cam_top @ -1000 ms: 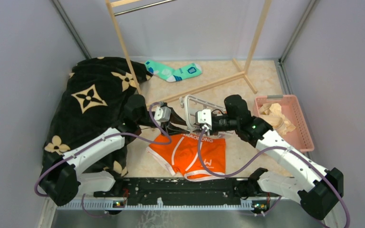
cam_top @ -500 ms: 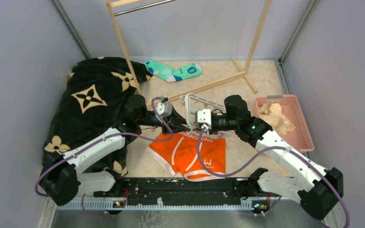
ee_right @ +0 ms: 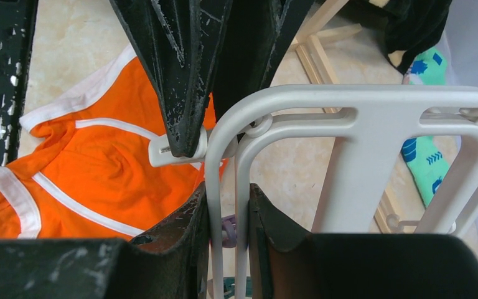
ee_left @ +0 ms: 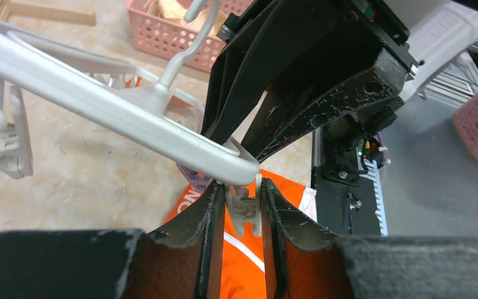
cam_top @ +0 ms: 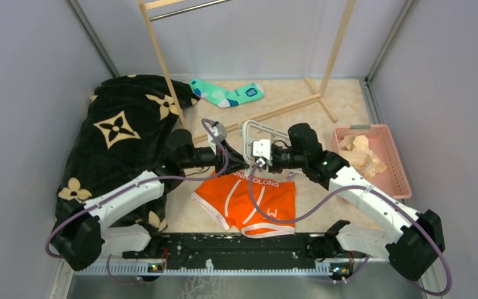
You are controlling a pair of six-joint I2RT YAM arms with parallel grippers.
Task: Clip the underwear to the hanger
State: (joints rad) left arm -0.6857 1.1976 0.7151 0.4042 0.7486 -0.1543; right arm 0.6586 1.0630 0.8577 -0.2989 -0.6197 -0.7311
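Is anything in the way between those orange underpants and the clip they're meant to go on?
Nothing visible. The underwear lies on the table below the hanger that the right pincer holds. The left pincer brackets a white clip at the frame's corner, with only air down to the underwear.

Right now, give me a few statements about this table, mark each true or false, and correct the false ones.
1. The right end effector grips the hanger by its frame. True.
2. The sock is clipped to the hanger. False: it lies on the table by the wooden rack.
3. The underwear hangs from the rack. False: it lies on the table.
4. The left end effector has its fingers either side of a white clip under the hanger. True.
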